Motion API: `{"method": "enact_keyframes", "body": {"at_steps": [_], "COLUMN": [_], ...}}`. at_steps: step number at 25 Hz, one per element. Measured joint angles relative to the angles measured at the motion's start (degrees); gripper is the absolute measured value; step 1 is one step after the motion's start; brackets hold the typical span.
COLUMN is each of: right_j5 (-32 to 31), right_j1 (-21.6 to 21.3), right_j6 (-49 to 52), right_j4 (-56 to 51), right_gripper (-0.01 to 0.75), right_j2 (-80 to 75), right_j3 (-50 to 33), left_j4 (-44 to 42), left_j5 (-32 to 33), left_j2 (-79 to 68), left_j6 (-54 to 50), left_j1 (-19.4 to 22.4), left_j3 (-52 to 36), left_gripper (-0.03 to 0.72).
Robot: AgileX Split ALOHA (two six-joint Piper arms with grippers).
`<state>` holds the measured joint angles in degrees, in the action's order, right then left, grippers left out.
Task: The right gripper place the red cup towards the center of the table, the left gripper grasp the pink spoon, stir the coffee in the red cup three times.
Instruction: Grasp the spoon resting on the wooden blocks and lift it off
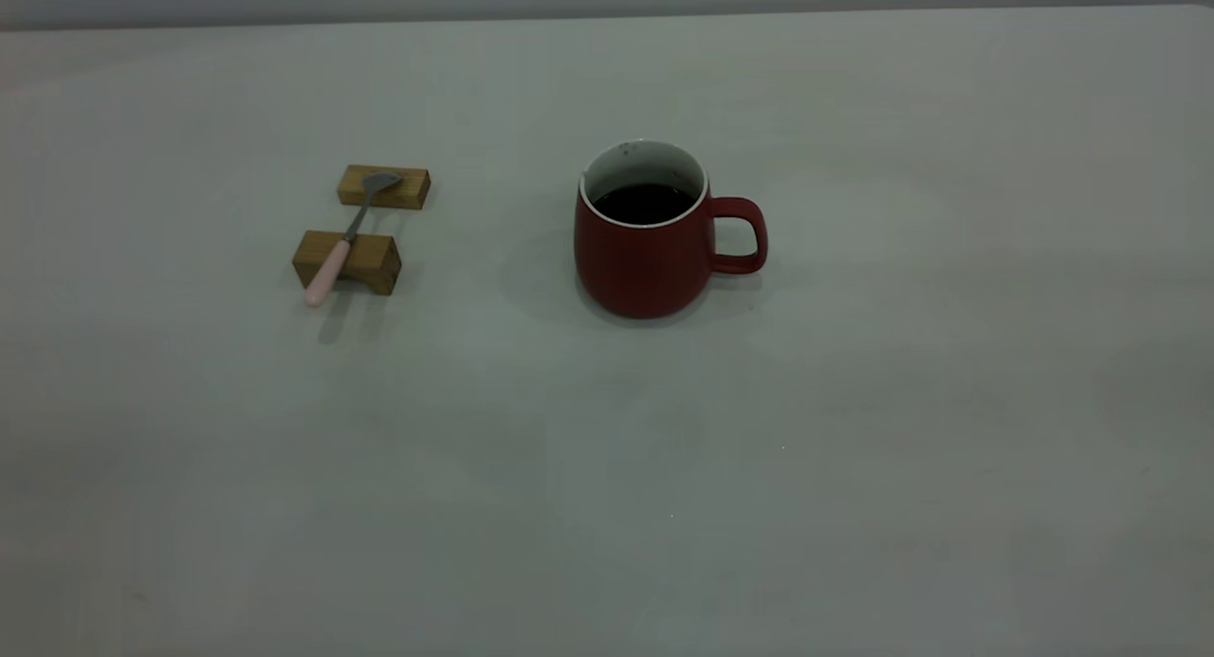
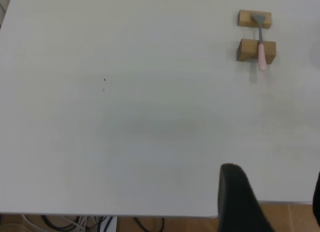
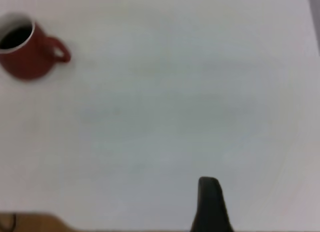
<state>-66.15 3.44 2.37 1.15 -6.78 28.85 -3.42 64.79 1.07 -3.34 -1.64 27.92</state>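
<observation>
Bare surface (image 1: 664, 505) lies nearest; mid-surface stands the red cup (image 1: 645, 245), the pink spoon (image 1: 334, 259) bridging two wooden blocks (image 1: 347, 261) toward the left edge. The left gripper is partly open, the right open. Judgement: grip the pink handle, lift straight.

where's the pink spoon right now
In the exterior view the pink spoon is on the left side of the table, propped across two wooden blocks, off to the left of the red cup; no gripper is touching it.
</observation>
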Motion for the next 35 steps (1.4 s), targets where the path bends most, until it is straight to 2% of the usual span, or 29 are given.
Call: {"method": "enact_keyframes", "body": {"at_steps": [9, 35], "right_j5": [1.04, 1.04], "right_j1": [-5.67, -5.72], "right_j6": [-0.06, -0.10], "right_j4": [0.00, 0.00], "right_gripper": [0.592, 0.592], "right_j2": [5.60, 5.60], "right_j3": [-1.97, -2.02], "left_j4": [0.00, -1.19], "left_j5": [0.00, 0.00], "left_j2": [0.00, 0.00], "left_j6": [0.00, 0.00], "left_j1": [0.00, 0.00], "left_j3": [0.00, 0.00], "left_gripper": [0.438, 0.438]}}
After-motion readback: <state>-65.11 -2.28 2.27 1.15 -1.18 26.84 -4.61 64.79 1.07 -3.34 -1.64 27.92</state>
